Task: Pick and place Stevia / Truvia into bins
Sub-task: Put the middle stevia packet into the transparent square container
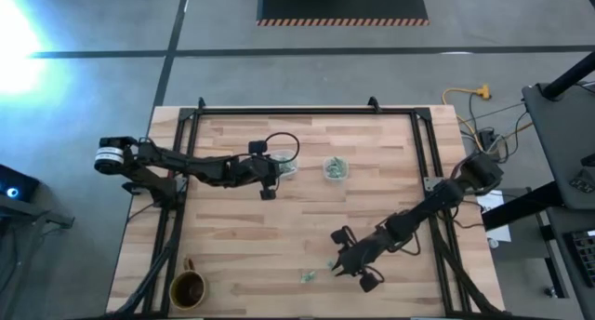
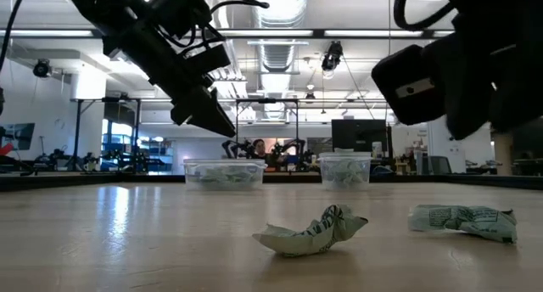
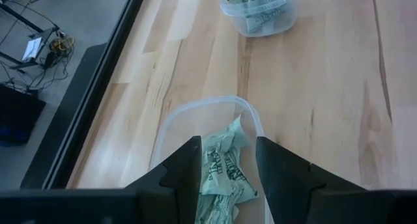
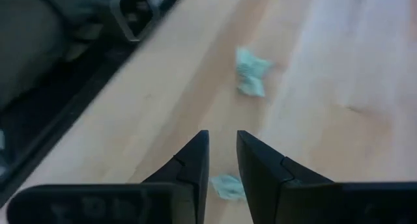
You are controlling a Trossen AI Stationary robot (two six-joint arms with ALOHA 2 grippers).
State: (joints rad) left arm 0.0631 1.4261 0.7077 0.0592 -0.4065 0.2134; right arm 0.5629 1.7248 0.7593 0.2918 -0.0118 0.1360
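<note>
Two crumpled pale green packets lie on the wooden table near its front edge: one point(image 1: 307, 276) point(image 4: 251, 71) farther off, one point(image 1: 331, 263) point(image 4: 227, 185) just under my right gripper point(image 4: 223, 152). That gripper hovers above the table, its fingers a narrow gap apart with nothing between them. My left gripper point(image 3: 226, 168) hangs open over the wider clear bin point(image 1: 284, 162), which holds several packets point(image 3: 225, 175). The smaller bin point(image 1: 336, 168) point(image 3: 257, 9) beside it also holds packets. In the low view both loose packets point(image 2: 314, 228) point(image 2: 462, 220) rest flat on the table.
A brown mug point(image 1: 188, 287) stands at the table's near left corner. A black frame point(image 1: 307, 111) runs along the table's far and side edges. Bare wood lies between the bins and the loose packets.
</note>
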